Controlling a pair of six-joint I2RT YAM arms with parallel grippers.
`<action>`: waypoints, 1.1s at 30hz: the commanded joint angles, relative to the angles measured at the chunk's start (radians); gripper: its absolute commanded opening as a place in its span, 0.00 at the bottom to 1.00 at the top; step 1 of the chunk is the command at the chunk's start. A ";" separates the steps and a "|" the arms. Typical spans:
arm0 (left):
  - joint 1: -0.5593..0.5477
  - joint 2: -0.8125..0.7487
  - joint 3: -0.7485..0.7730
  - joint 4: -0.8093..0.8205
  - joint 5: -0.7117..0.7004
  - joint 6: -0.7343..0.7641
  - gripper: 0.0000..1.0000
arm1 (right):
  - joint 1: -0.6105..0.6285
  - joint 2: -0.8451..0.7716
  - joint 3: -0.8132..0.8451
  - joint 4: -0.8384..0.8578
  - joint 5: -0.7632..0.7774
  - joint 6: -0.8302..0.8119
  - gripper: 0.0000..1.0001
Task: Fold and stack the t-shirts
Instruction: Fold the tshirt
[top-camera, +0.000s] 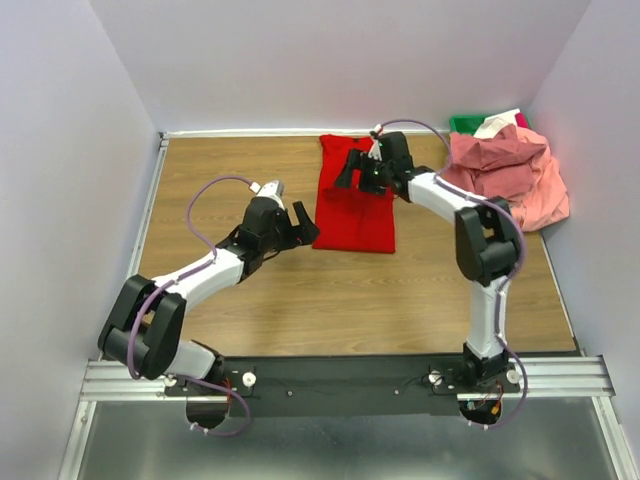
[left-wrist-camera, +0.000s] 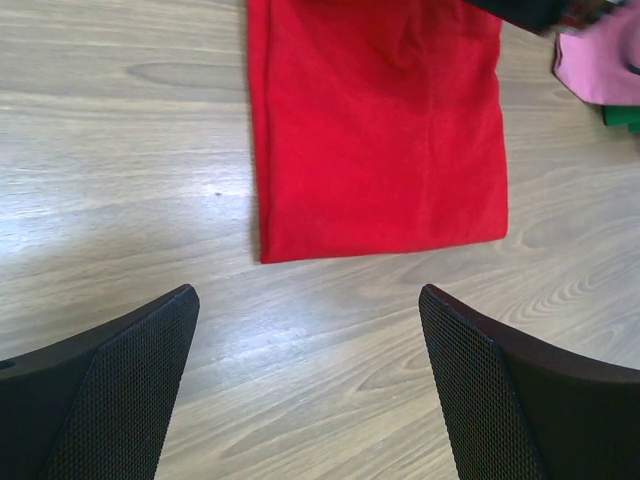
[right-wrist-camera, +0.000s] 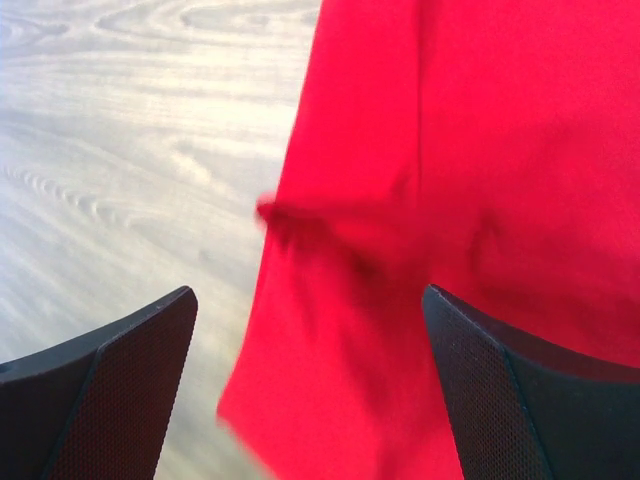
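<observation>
bright even light, soft glare on wooden table (left-wrist-camera: 300, 350), right wrist view motion-blurred

We look down on the whole wooden table (top-camera: 330, 300) from above and behind its near edge. Our left wrist view faces down from nearby, the right wrist even closer; all three share the red t-shirt (top-camera: 355, 215).

One red t-shirt (top-camera: 355, 215), heaped pink t-shirts (top-camera: 505, 170), perhaps two or three; one green bin (top-camera: 465, 123)
</observation>
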 joint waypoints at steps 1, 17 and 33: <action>-0.030 0.038 0.000 0.052 0.039 -0.009 0.99 | -0.002 -0.269 -0.154 -0.013 0.149 -0.018 1.00; -0.060 0.276 0.073 0.093 0.067 -0.013 0.77 | -0.008 -0.764 -0.901 -0.011 0.334 0.153 0.93; -0.060 0.390 0.133 0.032 -0.050 -0.061 0.52 | -0.010 -0.561 -0.868 0.051 0.312 0.187 0.67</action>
